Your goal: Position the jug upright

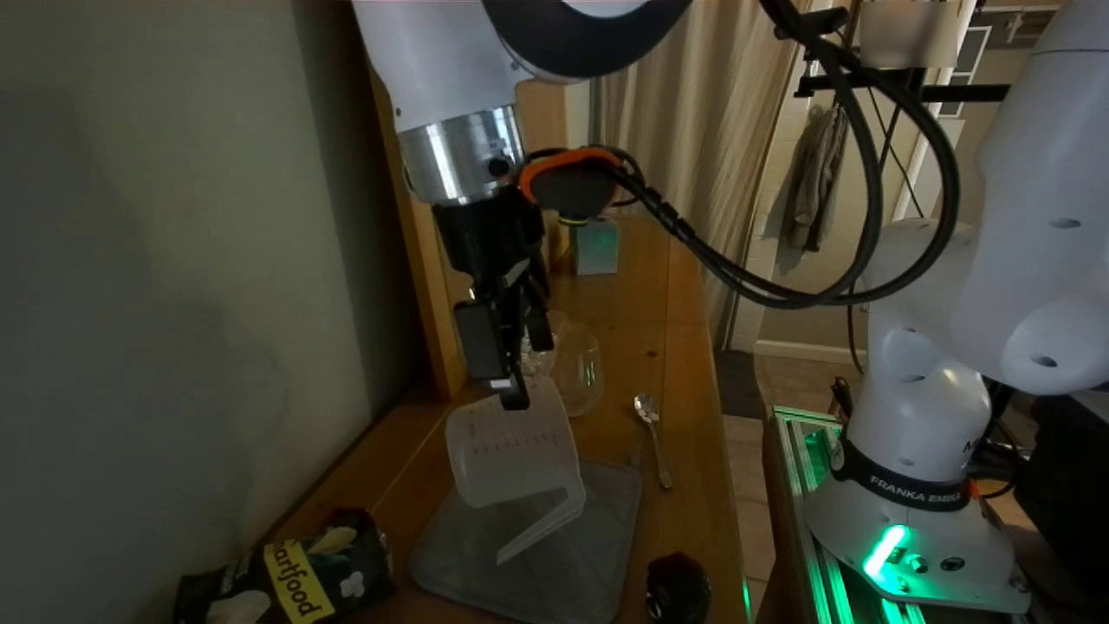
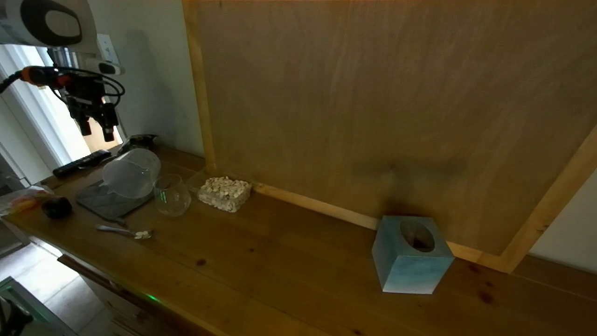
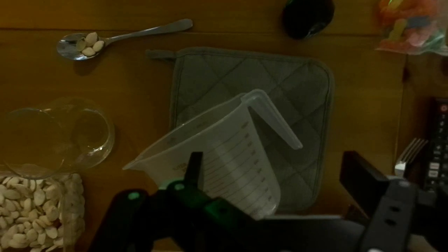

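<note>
Spread wide, the claw (image 2: 98, 134) is hanging over the wooden desk (image 2: 289, 261), beside which the arm's base (image 1: 931, 530) is bearing the words "FRANKA EMIKA". A gray pot holder (image 3: 231, 75) is lying partly beneath the translucent jug (image 3: 231, 154), which is resting on its side, reddish graduation marks running along its wall. Nearby, a black snack bag (image 1: 286, 572) is showing "artfood" on yellow, the word's start being unclear. A blue box (image 2: 415, 273) is standing well apart. A stemless glass (image 2: 171, 198) is standing just beside the jug and a tub (image 2: 218, 201) of seeds (image 3: 26, 213), while a spoon (image 3: 140, 33) is holding some more.
</note>
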You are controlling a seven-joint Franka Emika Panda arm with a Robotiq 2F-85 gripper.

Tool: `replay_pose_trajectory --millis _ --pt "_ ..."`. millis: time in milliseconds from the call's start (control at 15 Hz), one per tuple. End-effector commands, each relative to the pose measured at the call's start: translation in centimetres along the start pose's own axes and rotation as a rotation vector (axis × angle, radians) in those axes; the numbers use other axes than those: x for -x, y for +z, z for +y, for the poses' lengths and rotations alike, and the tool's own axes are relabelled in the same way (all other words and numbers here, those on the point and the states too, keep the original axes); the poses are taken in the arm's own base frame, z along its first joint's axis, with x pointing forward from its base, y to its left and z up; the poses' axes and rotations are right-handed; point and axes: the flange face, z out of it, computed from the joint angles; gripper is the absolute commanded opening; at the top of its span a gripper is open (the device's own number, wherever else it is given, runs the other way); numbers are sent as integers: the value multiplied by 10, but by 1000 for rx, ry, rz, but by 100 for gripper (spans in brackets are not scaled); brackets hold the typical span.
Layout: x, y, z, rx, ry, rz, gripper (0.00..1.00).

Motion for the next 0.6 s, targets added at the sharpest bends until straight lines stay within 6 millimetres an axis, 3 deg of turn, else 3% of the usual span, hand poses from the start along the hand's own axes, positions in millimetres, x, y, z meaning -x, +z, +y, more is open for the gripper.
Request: replay_pose_trajectory --millis 0,533 --pt "21 -3 35 -117 141 65 100" --pt "48 34 105 -310 450 127 100"
